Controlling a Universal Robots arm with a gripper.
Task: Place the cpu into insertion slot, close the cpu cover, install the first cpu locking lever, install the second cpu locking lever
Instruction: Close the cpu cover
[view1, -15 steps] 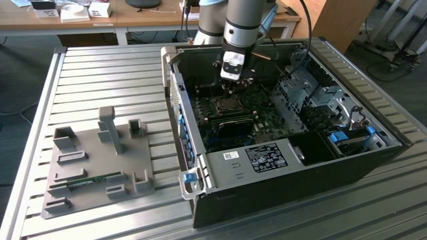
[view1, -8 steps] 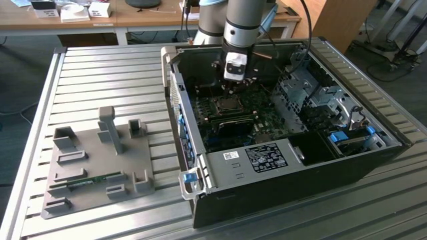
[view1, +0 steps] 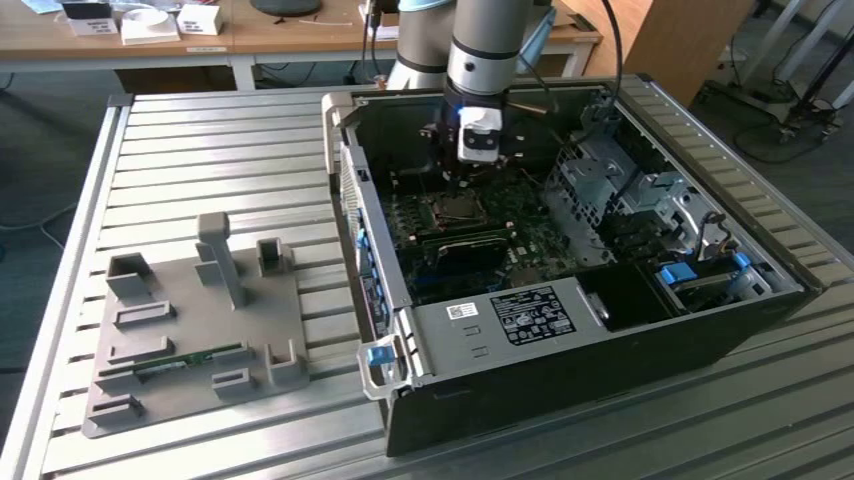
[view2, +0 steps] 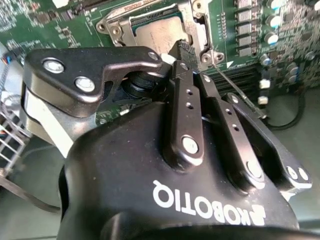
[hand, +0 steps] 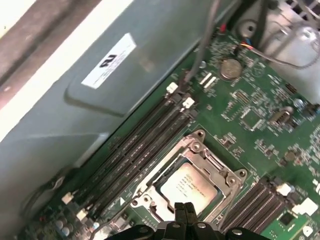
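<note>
one arm (view1: 487, 40) is seen in the exterior view, reaching down into an open computer case (view1: 574, 390) that lies on a slatted metal table (view1: 200, 150). its gripper (view1: 477, 160) is held inside the case, just above the green circuit board (view1: 534, 240). a grey tray (view1: 174, 340) is set well apart, toward the exterior view's left.

in the second wrist view the gripper (view2: 181, 49) is shown with its fingers (view2: 186, 100) drawn together and nothing pinched between them. the closed tip is placed at the edge of the insertion slot (view2: 107, 27). the cpu (view2: 157, 34) is seated in the slot, and the cpu cover (view2: 200, 30) appears to be folded down around it. a thin locking lever (view2: 235, 85) is seen running out from the slot's corner, just beside the fingers; whether it is latched cannot be told.

in the first wrist view the cpu (hand: 187, 186) is framed by the cpu cover (hand: 207, 159), which looks flat, with memory slots (hand: 135, 145) on either side. the joined fingertips (hand: 179, 212) are poised at the slot's edge.

the step in hand is judged to be the fastening of a lever. it would be done well if the lever were pressed near its free end, swept down steadily and tucked sideways under its hook, with the tip kept off the chip and the board's small parts.
</note>
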